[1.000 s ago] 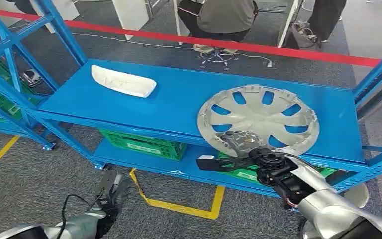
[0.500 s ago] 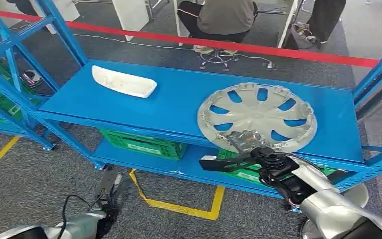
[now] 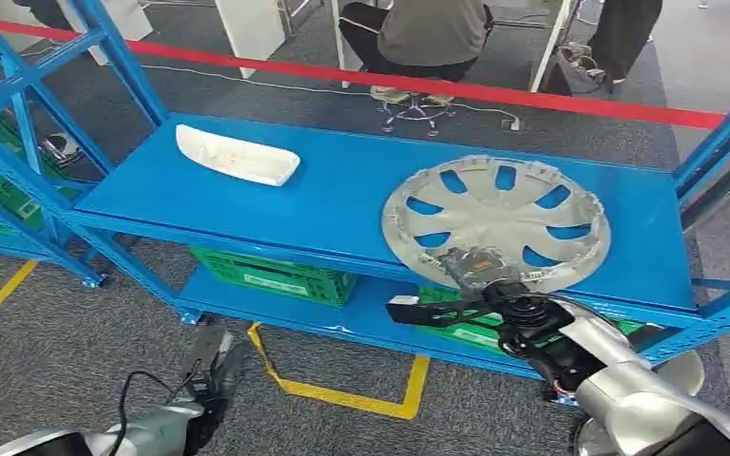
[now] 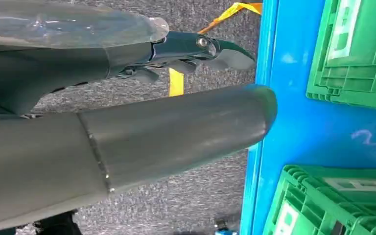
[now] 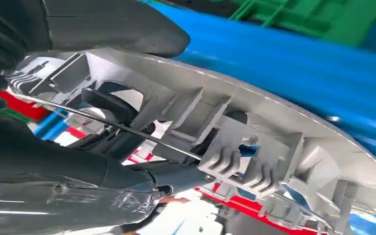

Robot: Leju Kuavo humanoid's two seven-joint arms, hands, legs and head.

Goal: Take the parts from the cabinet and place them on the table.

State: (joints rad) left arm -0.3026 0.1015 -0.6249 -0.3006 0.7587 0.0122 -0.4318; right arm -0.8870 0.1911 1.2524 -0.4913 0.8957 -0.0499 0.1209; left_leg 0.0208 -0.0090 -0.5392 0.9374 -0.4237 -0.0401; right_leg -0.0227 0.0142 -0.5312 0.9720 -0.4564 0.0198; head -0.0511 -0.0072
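A: Silver hubcap [image 3: 496, 223] lay right of centre on the blue shelf [image 3: 314, 199], right hand [image 3: 494, 294] gripping its near rim; white part [image 3: 236, 155] upper left, untouched.

B: Left hand [image 4: 127, 132] hung empty, fingers apart. Right wrist view: fingers [image 5: 112, 105] hooked through the rim. Nothing had reached the table.

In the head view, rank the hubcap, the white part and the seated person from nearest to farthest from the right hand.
1. Hubcap: in the right hand, shelf's right.
2. White part: shelf's left.
3. Seated person: beyond the red tape.
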